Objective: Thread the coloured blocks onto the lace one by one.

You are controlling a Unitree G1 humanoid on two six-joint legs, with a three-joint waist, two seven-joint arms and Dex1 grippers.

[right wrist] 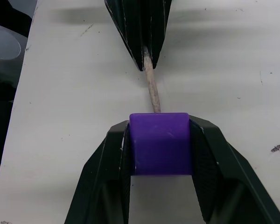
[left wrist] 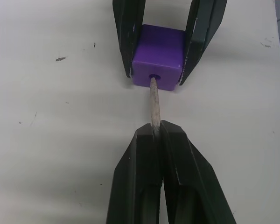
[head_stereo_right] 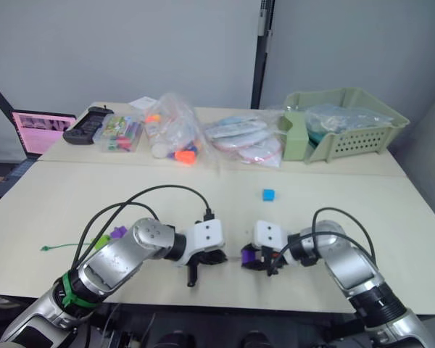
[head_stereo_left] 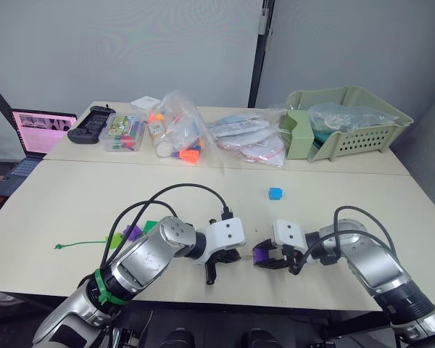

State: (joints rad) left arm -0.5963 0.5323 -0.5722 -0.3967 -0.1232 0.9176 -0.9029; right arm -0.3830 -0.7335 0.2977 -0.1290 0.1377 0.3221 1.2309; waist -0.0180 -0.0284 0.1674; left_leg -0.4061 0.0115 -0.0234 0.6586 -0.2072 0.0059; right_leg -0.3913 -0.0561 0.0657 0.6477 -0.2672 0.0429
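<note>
Now near table (head_stereo_left: 72, 210) edge: right gripper (right wrist: 159, 140) fingers clamp purple block (left wrist: 158, 56); left gripper (left wrist: 157, 133) fingers pinch lace's tan tip (left wrist: 154, 100), tip entering block's hole. Blue block (head_stereo_left: 275, 193) farther off, green lace end (head_stereo_left: 76, 245) at left.
</note>
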